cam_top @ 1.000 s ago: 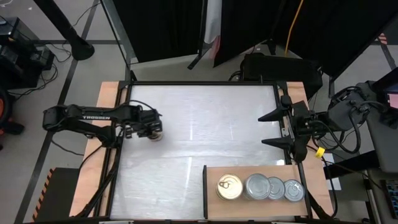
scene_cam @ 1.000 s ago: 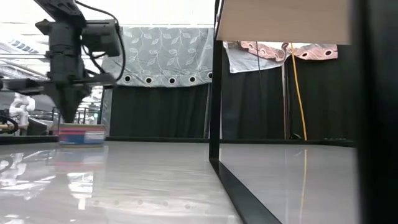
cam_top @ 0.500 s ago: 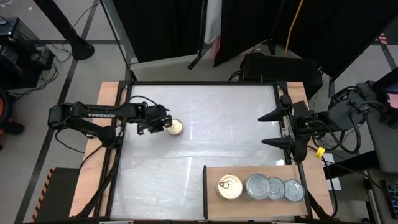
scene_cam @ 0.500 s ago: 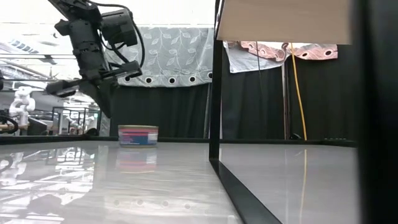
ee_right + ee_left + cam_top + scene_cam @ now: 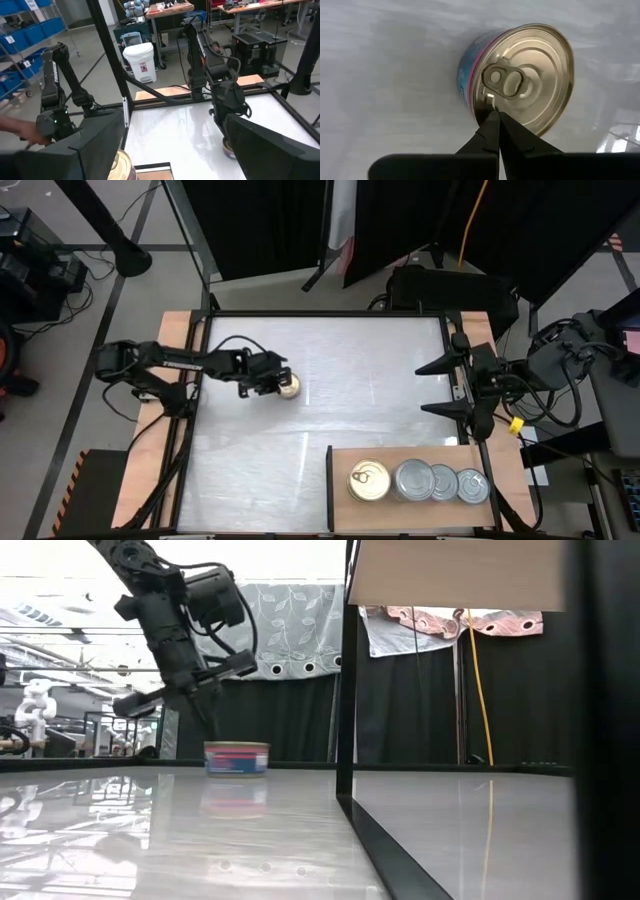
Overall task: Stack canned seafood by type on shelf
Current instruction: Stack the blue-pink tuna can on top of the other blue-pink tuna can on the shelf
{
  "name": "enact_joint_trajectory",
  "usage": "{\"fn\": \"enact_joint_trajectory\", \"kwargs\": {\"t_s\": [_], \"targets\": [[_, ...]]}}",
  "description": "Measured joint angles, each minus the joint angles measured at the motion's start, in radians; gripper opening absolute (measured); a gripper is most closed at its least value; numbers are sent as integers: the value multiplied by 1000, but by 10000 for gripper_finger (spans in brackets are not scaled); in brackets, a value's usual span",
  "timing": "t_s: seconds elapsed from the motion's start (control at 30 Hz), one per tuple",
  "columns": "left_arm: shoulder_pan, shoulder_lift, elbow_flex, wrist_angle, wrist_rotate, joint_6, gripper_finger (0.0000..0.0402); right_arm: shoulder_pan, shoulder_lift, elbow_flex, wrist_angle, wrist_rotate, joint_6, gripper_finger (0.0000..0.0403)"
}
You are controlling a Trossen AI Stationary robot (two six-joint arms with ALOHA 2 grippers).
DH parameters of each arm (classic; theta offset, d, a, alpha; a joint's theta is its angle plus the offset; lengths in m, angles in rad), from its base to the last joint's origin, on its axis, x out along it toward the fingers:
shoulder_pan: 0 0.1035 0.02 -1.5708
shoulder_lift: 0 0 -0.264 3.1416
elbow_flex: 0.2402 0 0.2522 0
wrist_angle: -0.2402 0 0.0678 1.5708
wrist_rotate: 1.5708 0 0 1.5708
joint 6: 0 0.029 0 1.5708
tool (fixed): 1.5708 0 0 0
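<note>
My left end effector (image 5: 272, 383) hung low over the left half of the white surface (image 5: 340, 370), its fingers pressed together into a single point with nothing between them. In my left wrist view that closed tip (image 5: 495, 131) sat right against the rim of a gold pull-ring tin (image 5: 520, 77), a flat can with a blue and pink label on its side. From above, the tin (image 5: 289, 387) stood on the surface just right of my left end effector, upright, ring side up. The level view had the same can (image 5: 236, 758) sitting flat on the glossy top with my left end effector (image 5: 205, 710) angled down just beside it on the left.

My right end effector (image 5: 440, 388) waited at the right edge of the surface, fingers spread wide apart and empty.

On the shelf (image 5: 420, 460), the light-brown board at the near right corner, four cans stood in a row: one gold pull-ring can (image 5: 369, 481) at the left end, then three silver-topped cans (image 5: 441, 484) to its right, packed close together. The lone tin by my left arm was well apart from that row, across open surface.
</note>
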Motion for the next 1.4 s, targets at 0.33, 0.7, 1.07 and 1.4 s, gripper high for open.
{"fn": "enact_joint_trajectory", "kwargs": {"t_s": [0.33,0.7,1.07,1.4], "targets": [[-25,-13,30,-37,-55,-16,2,0,0,0,-7,0,8,340],[-39,-15,31,-91,-77,-27,2,0,0,0,-22,2,-2,340],[-76,-30,59,-132,-156,-27,2,-2,0,0,-28,5,-5,340],[-82,-30,54,-155,-187,-27,2,-49,-2,0,-28,2,-25,340]]}}
